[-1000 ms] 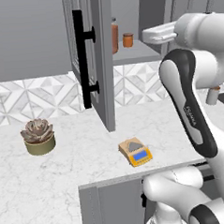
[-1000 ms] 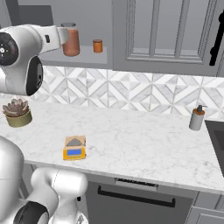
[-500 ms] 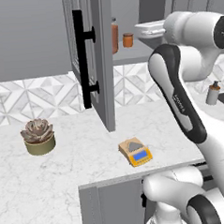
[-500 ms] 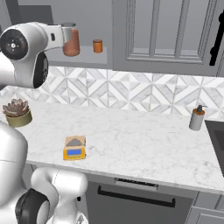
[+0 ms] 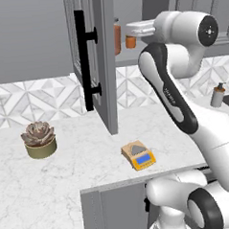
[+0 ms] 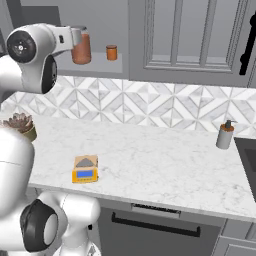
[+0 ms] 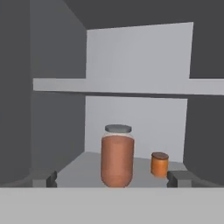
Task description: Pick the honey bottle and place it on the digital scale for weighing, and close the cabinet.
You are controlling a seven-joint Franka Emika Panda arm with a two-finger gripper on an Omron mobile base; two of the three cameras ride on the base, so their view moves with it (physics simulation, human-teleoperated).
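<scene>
Fingers [image 7: 51, 178] stand spread wide at the bottom of the hand view, one tip low on the left and the other low on the right, nothing between them but open air; the gripper [image 7: 114, 179] faces straight into the cabinet. On the lower shelf [image 7: 78, 162] the honey bottle [image 7: 117, 155] stands upright, grey lid on top, ahead of the fingers and not touched by them; the small orange jar [image 7: 159, 164] stands near it on the right, a little further back — the two are apart.

From the left base view the cabinet door [image 5: 95, 60] hangs open, swung out over the desk [image 5: 67, 172], its black bar handle [image 5: 84, 60] facing the camera; the arm [image 5: 178, 31] reaches up to the shelf opening beside the bottle. The scale [image 5: 138, 155] lies flat on the desk near its front edge, plate bare, well below the bottle; a potted succulent [image 5: 39, 139] sits off to the left, and a soap dispenser [image 6: 225, 134] stands at the right — near the sink.
</scene>
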